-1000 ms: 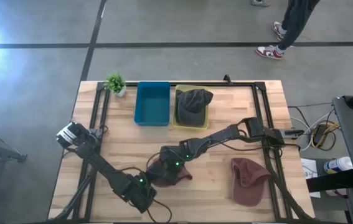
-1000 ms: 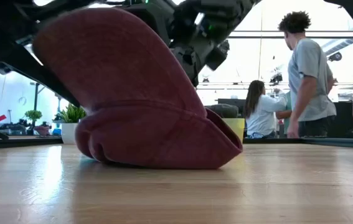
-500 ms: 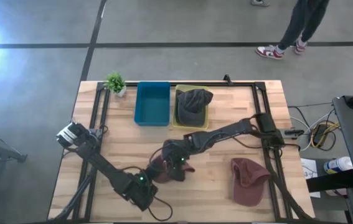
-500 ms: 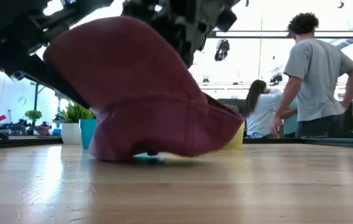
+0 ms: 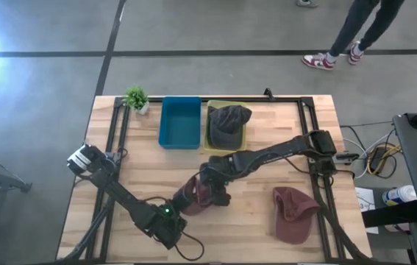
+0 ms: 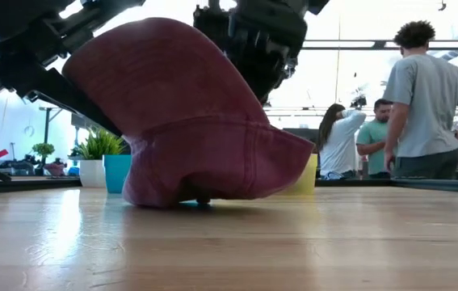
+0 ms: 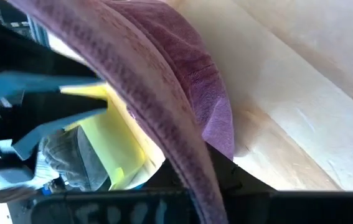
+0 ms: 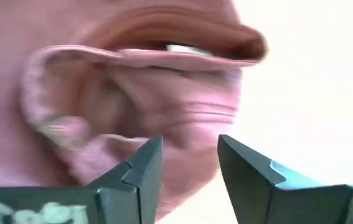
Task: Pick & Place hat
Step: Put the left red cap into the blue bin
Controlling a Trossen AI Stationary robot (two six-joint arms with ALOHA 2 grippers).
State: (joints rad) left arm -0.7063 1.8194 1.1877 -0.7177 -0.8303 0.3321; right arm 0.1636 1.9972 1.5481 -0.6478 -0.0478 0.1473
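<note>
A dark red hat (image 5: 197, 196) sits near the table's middle, toward the near edge. In the low view (image 6: 188, 121) it stands tilted, its lower edge (image 6: 164, 200) on the table and its brim side raised. My left gripper (image 5: 182, 209) is shut on the hat from the near left. My right gripper (image 5: 212, 185) is open at the hat's far right side. In the right wrist view its fingers (image 8: 190, 155) stand just before the hat's folds (image 8: 120, 93). I cannot tell whether they touch. My left gripper holds the dark red hat by its stitched rim (image 7: 185, 155), which runs down between the dark fingers at the view's bottom. It comes in low from the table's near left. The hat is propped up tilted, with its lower edge on the table.
A second red hat (image 5: 293, 213) lies at the near right. A yellow bin (image 5: 226, 143) holding a dark grey hat (image 5: 228, 119), a blue bin (image 5: 180, 122) and a small plant (image 5: 136, 97) stand along the far edge. People (image 6: 426, 105) stand beyond the table.
My right gripper has drawn back a little toward the table's far right. The dark red hat lay flat along its lower edge. Its brim side has now risen off the table while its left end stays down. It has bunched up and shifted slightly toward the far edge.
</note>
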